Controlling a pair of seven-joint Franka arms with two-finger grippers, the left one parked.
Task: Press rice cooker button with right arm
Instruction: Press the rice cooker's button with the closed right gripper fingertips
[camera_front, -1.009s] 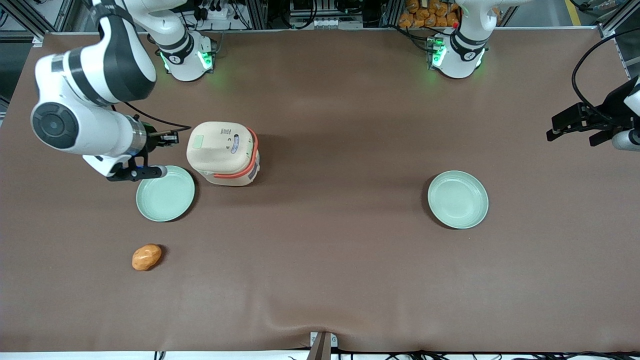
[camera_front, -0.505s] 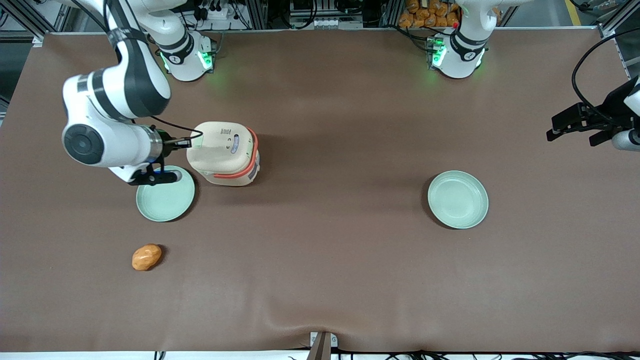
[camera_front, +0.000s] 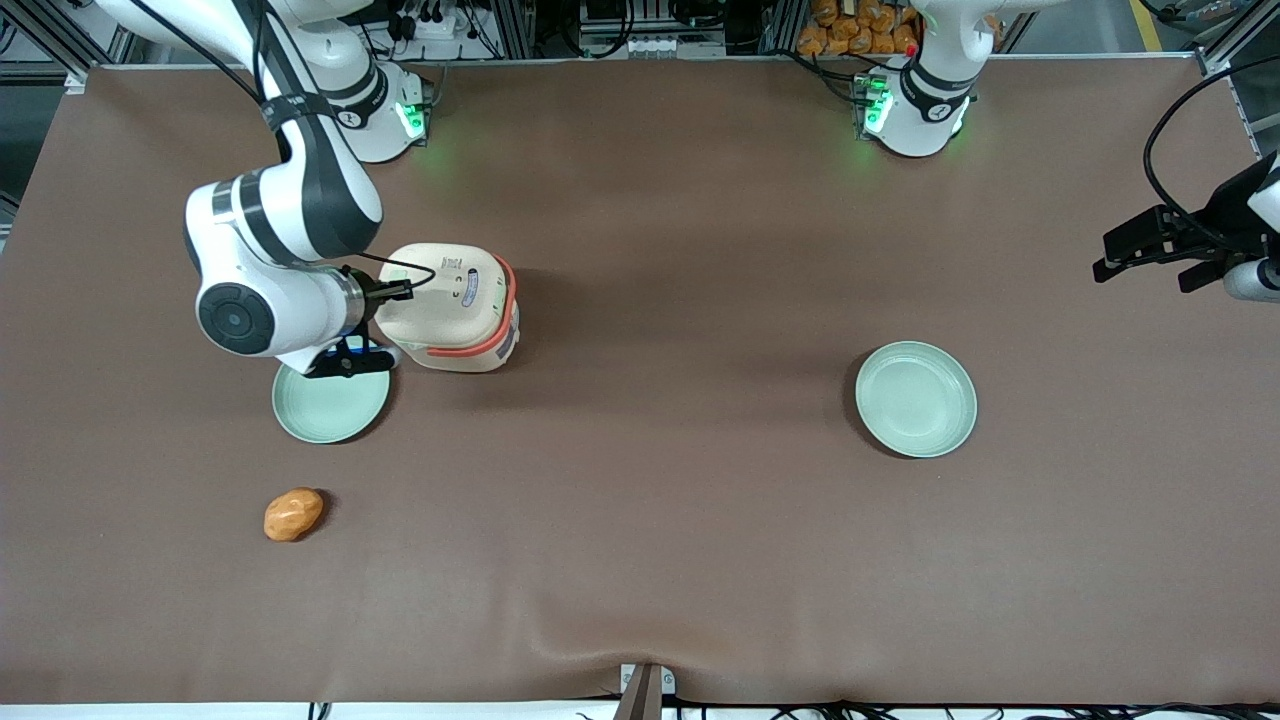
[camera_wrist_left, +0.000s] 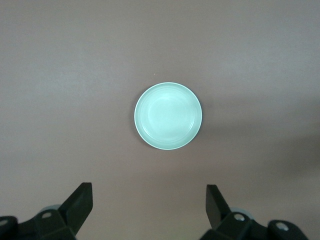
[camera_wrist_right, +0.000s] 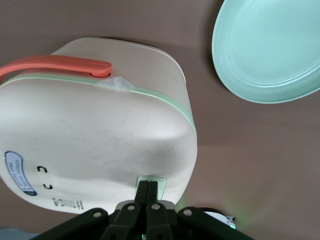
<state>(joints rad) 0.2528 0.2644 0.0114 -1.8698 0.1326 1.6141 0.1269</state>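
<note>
The rice cooker (camera_front: 455, 312) is cream-beige with an orange-red handle band (camera_front: 505, 300) and stands on the brown table toward the working arm's end. In the right wrist view the rice cooker (camera_wrist_right: 100, 135) shows its lid, pale green rim and the handle band (camera_wrist_right: 55, 65). My right arm (camera_front: 240, 318) reaches over the cooker's lid. My gripper (camera_front: 397, 291) is shut, and in the right wrist view the gripper (camera_wrist_right: 150, 184) has its closed fingertips on the pale green lid patch (camera_wrist_right: 161, 185). Whether they press it down I cannot tell.
A pale green plate (camera_front: 330, 408) lies beside the cooker, nearer the front camera, partly under my wrist; it also shows in the right wrist view (camera_wrist_right: 272, 50). An orange-brown lump (camera_front: 293, 513) lies nearer still. A second green plate (camera_front: 915, 398) lies toward the parked arm's end (camera_wrist_left: 168, 116).
My right arm has moved down a little toward the cooker. The gripper has come from beside the plate onto the lid's green patch. The cooker has not moved.
</note>
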